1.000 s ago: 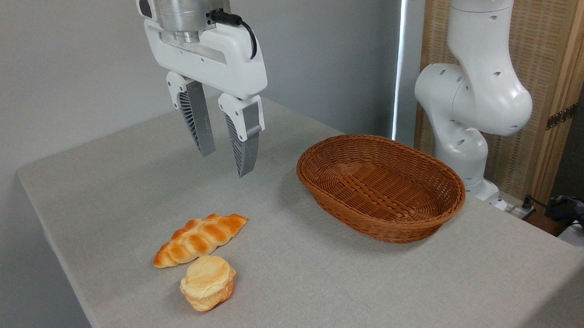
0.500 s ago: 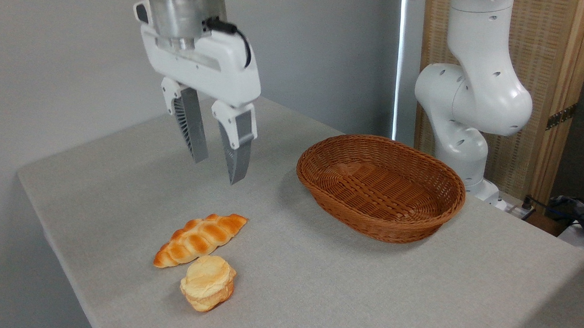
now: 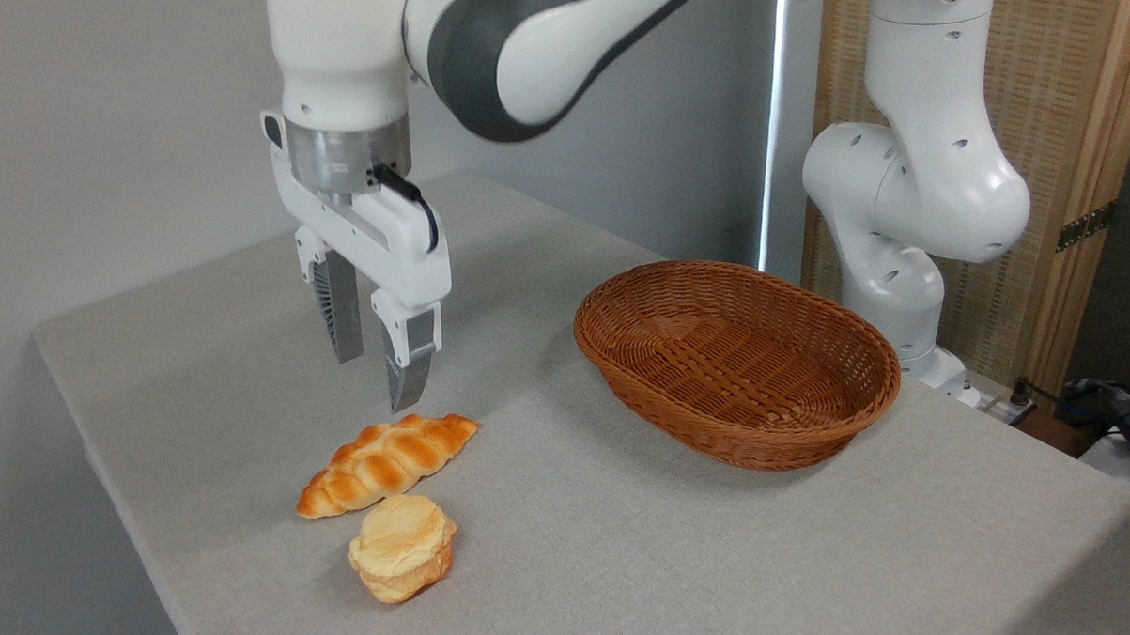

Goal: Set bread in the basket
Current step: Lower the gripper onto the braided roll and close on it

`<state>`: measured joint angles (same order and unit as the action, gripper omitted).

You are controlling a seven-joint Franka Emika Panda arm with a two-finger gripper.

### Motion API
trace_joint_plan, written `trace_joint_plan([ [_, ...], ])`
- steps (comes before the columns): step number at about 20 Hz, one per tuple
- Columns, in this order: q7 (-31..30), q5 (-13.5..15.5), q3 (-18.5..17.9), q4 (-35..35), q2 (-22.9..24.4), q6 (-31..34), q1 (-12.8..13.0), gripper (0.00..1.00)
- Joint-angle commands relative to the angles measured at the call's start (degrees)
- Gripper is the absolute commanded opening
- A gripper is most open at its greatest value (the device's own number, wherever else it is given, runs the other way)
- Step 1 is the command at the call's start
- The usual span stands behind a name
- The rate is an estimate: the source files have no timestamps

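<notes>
The bread [image 3: 388, 463], a long braided orange-brown loaf, lies on the grey table at the lower left, slanting up to the right. My gripper [image 3: 375, 383] hangs just above and slightly behind the loaf's upper half, fingers pointing down, open with nothing between them. The basket [image 3: 878, 361], an oval of reddish-brown wicker, stands to the right of the gripper with nothing inside it.
A small round pale-yellow bun [image 3: 402, 547] sits touching or almost touching the loaf's near side. The arm's white base [image 3: 907, 217] rises behind the basket. The table's left edge [image 3: 90, 451] runs close to the loaf.
The gripper has come down and moved a little left toward the loaf, and the arm's upper links are now in view. Bread, bun and basket have not moved.
</notes>
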<state>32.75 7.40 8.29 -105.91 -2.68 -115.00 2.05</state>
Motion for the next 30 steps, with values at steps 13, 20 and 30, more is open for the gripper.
trace_joint_plan([
  [13,-1.1,-0.2,2.7,-9.2,-3.6,-13.7,0.1,1.00],
  [20,4.3,-6.3,3.1,-9.2,-4.0,-14.0,0.1,1.00],
  [30,4.3,-5.6,3.8,-9.1,-4.9,-14.1,0.1,0.41],
])
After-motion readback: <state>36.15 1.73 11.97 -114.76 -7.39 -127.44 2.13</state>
